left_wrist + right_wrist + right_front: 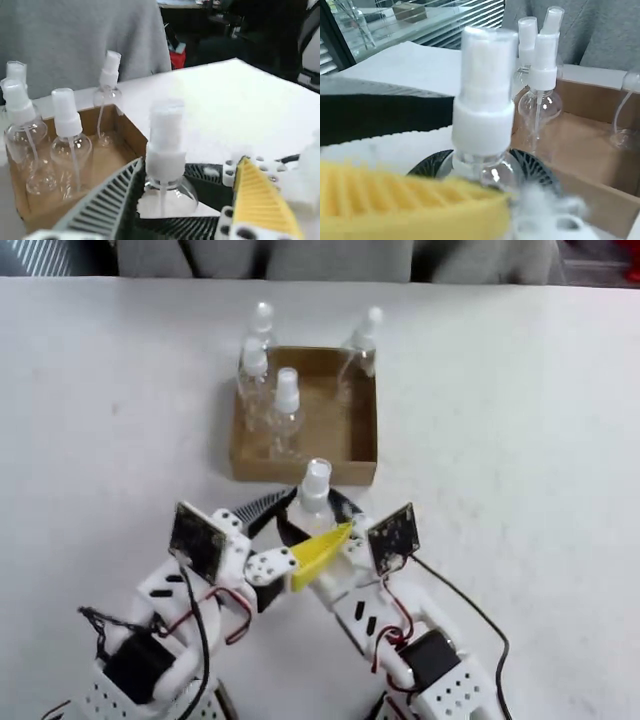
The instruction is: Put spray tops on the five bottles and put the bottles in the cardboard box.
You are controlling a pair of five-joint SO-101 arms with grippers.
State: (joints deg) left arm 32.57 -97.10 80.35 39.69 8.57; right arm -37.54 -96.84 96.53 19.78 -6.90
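Just outside cardboard box [262,468], at near wall: fifth bottle [172,196] upright, spray top [166,142] fitted. Left pincer [165,202] open, right pincer [482,182] closed on it, likely steadying for lift in beside four capped bottles [286,408].
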